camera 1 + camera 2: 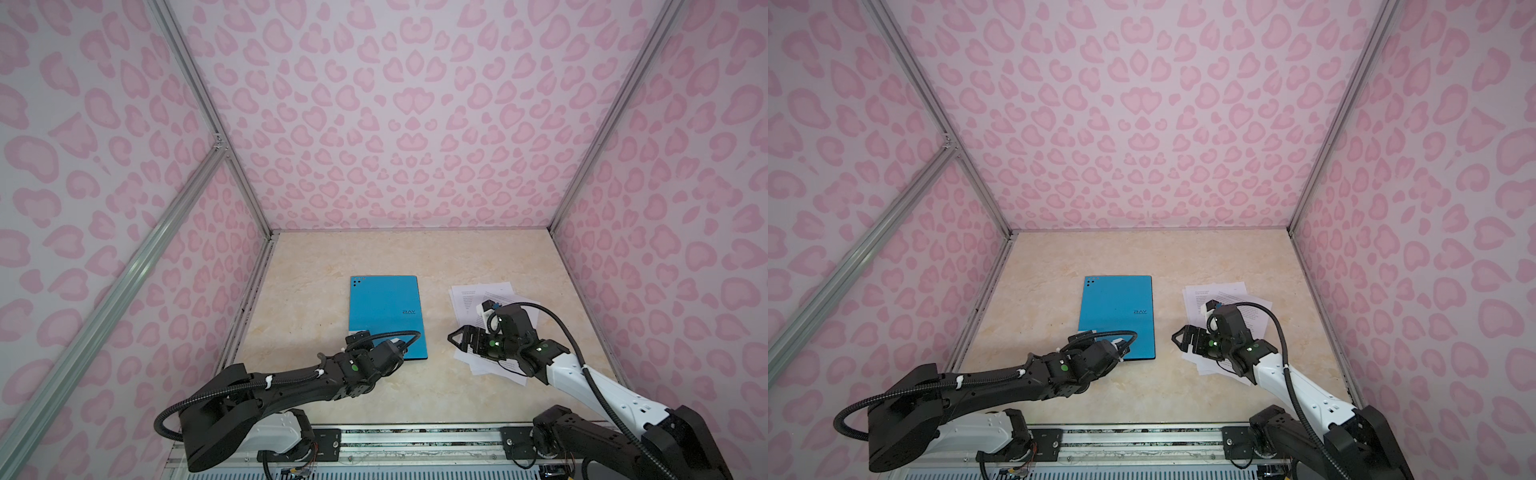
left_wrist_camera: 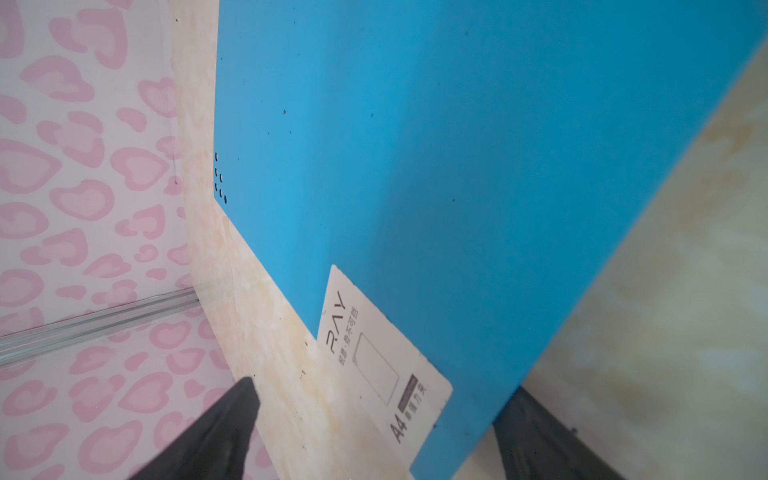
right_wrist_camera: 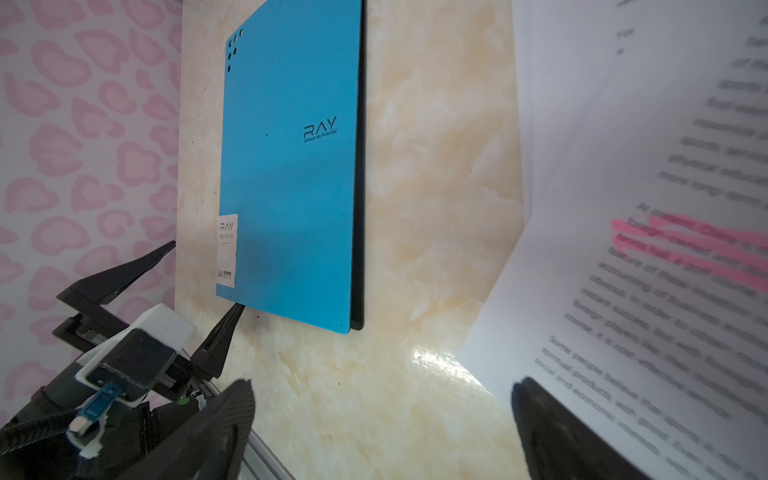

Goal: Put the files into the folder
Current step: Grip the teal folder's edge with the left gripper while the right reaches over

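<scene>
Nearest the top camera we find the left arm [image 1: 257, 386] and the right arm [image 1: 590, 382], both reaching forward over the desk [image 1: 415, 257].

1. Position of the task items. The folder [image 1: 384, 311] lies flat on the desk near the middle, closed, with its blue cover up. Its long axis runs away from the robot. The files [image 1: 469, 295] lie as a loose fan of white sheets to the right of the folder, with bare desk between the two.

2. Governing relation. The left pincer [image 1: 358, 335] stands at the folder's near left corner, which carries the white label [image 3: 227, 249]. The folder therefore extends ahead of this pincer and to its right. We judge the left arm the nearer one for opening the cover and the right arm the nearer one for the files.

3. Left pincer. In the right wrist view its jaws stand wide apart and straddle the labelled corner. One finger [image 3: 124, 274] lies off the left long edge, over bare desk. The other finger [image 3: 220, 340] meets the near short edge. We cannot confirm whether that tip presses the edge or only reaches it. Nothing is gripped.

4. Right pincer [image 1: 457, 337]. Its jaws are fully spread and empty. It hovers above the near left part of the files, pointing towards the folder. It does not touch the paper.

5. Caution. The cover lies flush with the desk, so we expect a corner grip to need one tip beneath the edge.
</scene>
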`<state>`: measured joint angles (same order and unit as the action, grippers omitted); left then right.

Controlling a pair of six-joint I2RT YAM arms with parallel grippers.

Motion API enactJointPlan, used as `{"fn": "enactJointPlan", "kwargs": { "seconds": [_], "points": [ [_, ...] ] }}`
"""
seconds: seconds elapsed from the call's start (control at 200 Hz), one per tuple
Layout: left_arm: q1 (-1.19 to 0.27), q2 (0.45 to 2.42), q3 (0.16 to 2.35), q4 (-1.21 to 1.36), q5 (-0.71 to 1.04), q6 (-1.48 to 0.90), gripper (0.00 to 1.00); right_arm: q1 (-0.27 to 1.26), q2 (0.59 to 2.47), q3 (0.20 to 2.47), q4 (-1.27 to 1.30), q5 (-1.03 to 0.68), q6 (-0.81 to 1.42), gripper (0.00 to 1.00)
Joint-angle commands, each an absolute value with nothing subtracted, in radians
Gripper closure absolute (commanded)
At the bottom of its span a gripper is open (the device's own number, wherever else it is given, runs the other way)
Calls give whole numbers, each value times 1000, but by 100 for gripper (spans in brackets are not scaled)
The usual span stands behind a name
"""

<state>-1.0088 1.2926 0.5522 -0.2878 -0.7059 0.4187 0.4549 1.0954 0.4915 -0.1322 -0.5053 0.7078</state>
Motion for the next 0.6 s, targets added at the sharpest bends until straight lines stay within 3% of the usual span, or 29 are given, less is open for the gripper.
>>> {"fn": "enactJointPlan", "kwargs": {
  "seconds": [0.0,0.335,0.595],
  "points": [
    [-1009,1298,558,-261,-724,403,9,484,1174,519,-16,-560,712,1],
    [-1009,1287,557,-250,-743,400,10,574,1513,660,71,-656,691,3],
    [-1002,1291,558,-244,-749,397,10,604,1623,689,167,-689,724,4]
  ]
}}
